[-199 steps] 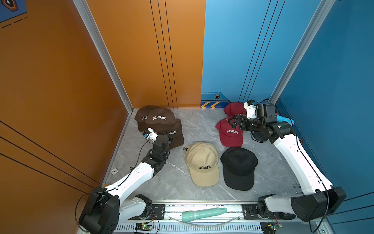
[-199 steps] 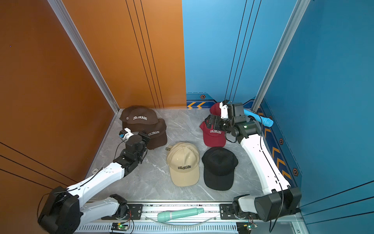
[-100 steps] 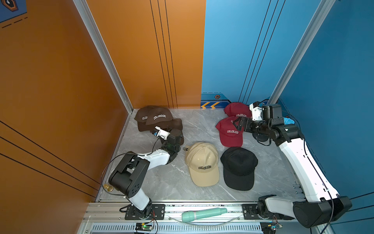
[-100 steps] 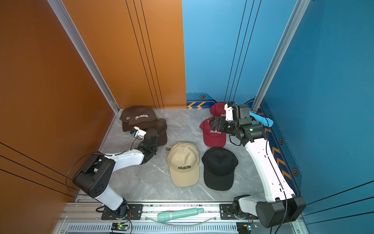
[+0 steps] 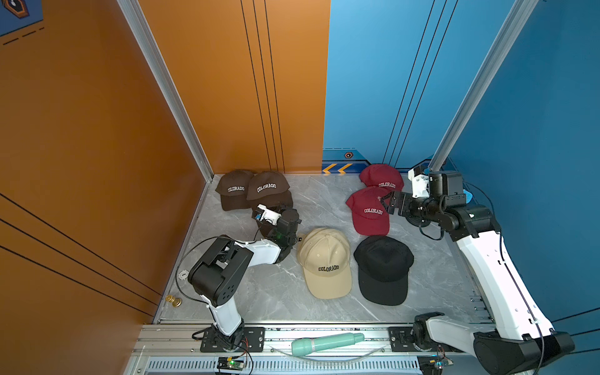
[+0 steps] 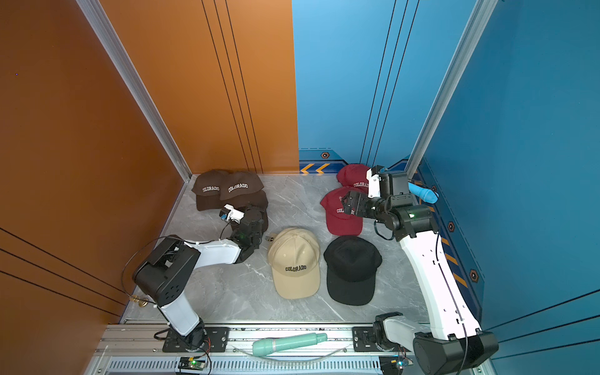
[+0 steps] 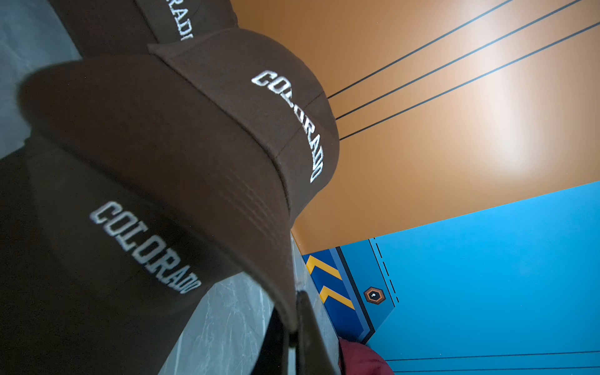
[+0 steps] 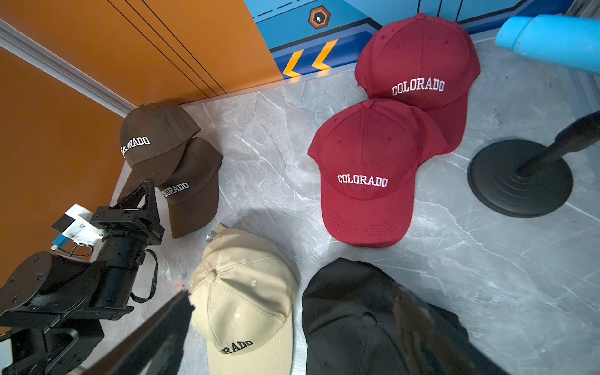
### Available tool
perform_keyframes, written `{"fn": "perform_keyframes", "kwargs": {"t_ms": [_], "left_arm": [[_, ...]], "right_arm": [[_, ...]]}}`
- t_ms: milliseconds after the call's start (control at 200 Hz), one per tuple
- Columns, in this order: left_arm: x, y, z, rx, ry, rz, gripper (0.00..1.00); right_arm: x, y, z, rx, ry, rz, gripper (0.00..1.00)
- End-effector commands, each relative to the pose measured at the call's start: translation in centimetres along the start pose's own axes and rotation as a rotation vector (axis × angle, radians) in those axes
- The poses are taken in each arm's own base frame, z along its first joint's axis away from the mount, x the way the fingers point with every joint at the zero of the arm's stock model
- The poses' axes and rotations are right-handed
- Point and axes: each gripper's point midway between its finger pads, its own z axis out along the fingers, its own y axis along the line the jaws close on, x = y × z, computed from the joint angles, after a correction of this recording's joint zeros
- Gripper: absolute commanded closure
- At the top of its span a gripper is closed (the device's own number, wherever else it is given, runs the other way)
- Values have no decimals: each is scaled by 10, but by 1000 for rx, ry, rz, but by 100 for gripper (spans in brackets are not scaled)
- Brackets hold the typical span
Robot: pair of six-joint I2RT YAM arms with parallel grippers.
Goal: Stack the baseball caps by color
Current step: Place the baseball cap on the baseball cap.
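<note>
Brown cap (image 7: 194, 130) in left claw (image 7: 292, 336)

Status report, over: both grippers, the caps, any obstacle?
Left gripper shut on dark brown cap, at its brim. Right gripper open, empty, raised by the dark red caps. Black stand base beside those, not touching.

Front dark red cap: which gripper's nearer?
Right. The right gripper hangs open over the front dark red cap at its crown edge. The left gripper is across the table, shut on a brown cap by its brim.
</note>
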Motion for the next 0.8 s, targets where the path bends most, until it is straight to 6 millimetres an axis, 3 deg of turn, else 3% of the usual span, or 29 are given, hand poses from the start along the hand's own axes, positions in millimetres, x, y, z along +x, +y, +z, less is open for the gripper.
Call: {"fn": "perform_keyframes", "kwargs": {"t_ms": [0,275,516,796], "left_arm": [[9,12,-7,-11,10,-21,100],[24,51,-7,-76,53,-33,100],[47,71,-4,-78,135,-29,100],[59,88,-12,-99,161,-24,99]], "right_arm": [[4,-2,4,15,30,-10,0],[3,2,6,13,41,-19,0],[1,2,4,21,40,-21,0],[-1,2,4,26,40,-28,0]]}}
